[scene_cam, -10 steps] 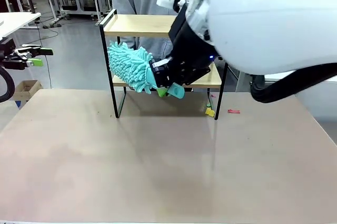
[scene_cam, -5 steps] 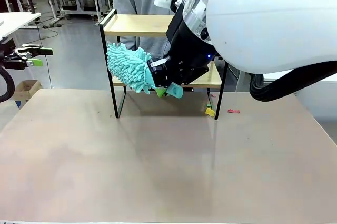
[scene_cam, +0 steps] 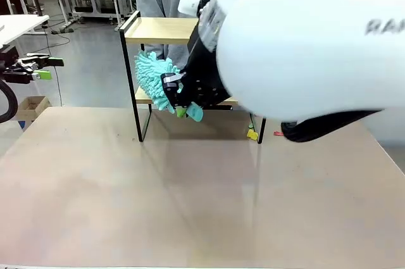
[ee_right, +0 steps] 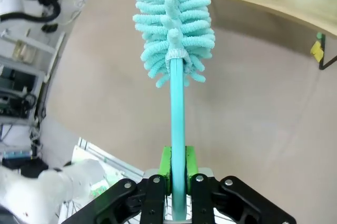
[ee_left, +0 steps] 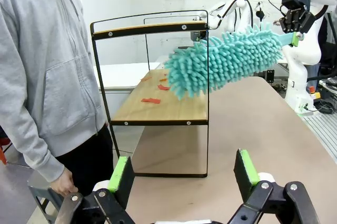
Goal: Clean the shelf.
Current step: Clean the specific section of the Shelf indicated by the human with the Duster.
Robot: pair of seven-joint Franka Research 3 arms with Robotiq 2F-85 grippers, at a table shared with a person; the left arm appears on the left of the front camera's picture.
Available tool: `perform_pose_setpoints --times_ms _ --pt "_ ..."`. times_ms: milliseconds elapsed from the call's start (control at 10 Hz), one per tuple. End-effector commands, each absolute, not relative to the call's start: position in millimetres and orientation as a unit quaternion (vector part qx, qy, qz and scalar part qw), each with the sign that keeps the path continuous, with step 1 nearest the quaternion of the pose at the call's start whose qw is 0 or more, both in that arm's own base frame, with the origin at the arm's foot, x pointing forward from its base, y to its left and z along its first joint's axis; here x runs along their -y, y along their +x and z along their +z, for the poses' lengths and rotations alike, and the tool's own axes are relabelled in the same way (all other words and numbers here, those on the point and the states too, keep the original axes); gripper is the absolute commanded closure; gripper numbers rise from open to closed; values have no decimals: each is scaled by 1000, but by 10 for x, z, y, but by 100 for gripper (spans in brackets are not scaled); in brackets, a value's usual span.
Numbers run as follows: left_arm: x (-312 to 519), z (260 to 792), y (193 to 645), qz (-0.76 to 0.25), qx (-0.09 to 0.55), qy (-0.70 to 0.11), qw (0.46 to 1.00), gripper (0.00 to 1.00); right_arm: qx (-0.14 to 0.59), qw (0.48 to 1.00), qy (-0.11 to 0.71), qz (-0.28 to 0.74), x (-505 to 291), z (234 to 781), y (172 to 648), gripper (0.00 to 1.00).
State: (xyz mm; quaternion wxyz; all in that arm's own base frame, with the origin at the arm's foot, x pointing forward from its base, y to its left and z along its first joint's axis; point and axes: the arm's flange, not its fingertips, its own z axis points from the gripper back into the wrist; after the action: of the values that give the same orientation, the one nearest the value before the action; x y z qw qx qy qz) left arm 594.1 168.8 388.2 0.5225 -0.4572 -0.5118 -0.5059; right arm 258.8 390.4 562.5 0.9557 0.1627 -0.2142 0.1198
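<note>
Jaws of the right gripper (ee_right: 177, 170) are seen pressed shut on the flat teal handle of a duster (ee_right: 174, 18). The handle is clamped between the green pads, and the fluffy head is held out straight ahead of the fingers. Jaws of the left gripper (ee_left: 184, 174) are seen spread wide, with nothing between them; that gripper is held off the left edge of the table (scene_cam: 190, 206), well apart from the shelf (scene_cam: 161, 30). The shelf is stood on the far part of the table, just in front of a person (ee_left: 47, 66) in a grey hoodie. In the front view the duster head is found at the shelf's left end, at a height between the upper and lower boards, and much of the rack is hidden by the right arm's bulk. From the left wrist view the head is seen reaching in over the lower board. Red scraps (ee_left: 151, 100) are scattered on the lower board. On the table, by the shelf's right foot, a yellow scrap (scene_cam: 252, 135) and a red bit (scene_cam: 280, 133) are seen
</note>
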Motion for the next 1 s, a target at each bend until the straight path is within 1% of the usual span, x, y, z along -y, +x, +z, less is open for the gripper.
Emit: perform_pose_setpoints --times_ms 0,200,400,600,800,900 --pt "-1690 3896 5928 -514 511 -453 519 0 252 957 131 55 -4187 5629 2739 87" --pt "-1690 3896 5928 -514 511 -453 519 0 286 950 121 24 -4403 5610 2915 87" --pt "-1690 3896 5928 -514 511 -453 519 0 304 946 115 6 -4590 5574 3157 87" --pt "-1690 3896 5928 -514 511 -453 519 0 303 946 113 -3 -4769 5493 3387 87" --pt "-1690 3896 5928 -514 511 -453 519 0 290 949 128 6 -4934 5447 3504 87" --pt "-1690 3896 5928 -514 511 -453 519 0 291 947 138 6 -4876 5501 3452 87"
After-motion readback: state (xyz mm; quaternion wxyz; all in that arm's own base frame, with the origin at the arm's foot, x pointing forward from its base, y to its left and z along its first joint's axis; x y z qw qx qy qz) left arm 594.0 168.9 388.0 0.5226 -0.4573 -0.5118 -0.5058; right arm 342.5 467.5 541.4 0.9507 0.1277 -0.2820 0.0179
